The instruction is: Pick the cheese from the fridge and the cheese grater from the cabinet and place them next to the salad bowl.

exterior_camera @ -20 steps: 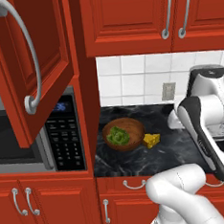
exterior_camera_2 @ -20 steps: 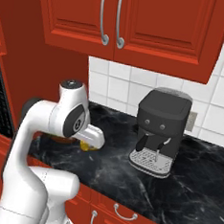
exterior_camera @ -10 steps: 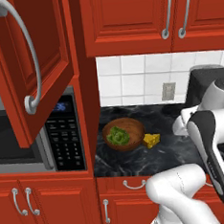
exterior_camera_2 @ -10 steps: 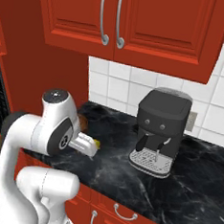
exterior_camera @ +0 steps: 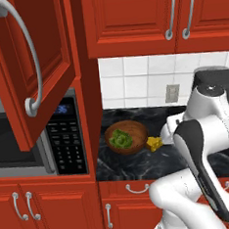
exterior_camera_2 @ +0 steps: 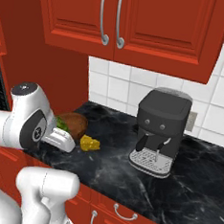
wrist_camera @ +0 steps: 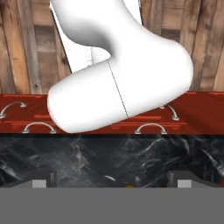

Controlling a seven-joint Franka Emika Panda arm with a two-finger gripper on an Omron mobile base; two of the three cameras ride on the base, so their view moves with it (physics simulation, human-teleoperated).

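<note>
- The cabinet [exterior_camera: 29, 70] is seen above and left of the salad bowl, its red door swung open toward the camera; what is inside it cannot be seen.
- A microwave [exterior_camera: 40, 137] is set directly left of the salad bowl, under that open door.
- The black marble desk [exterior_camera_2: 184, 187] is spread beneath the salad bowl and runs off to its right.
- A dark coffee machine [exterior_camera_2: 160, 130] is stood on the desk well to the right of the salad bowl.
- The salad bowl [exterior_camera: 126, 137], brown with green leaves in it, is placed near the left end of the desk.
- The gripper [wrist_camera: 111, 186] is held spread wide, nothing between its fingertips, over the desk just beside the salad bowl.
- The cheese [exterior_camera: 154, 143] is laid on the desk just to the right of the salad bowl, apart from the gripper.
</note>
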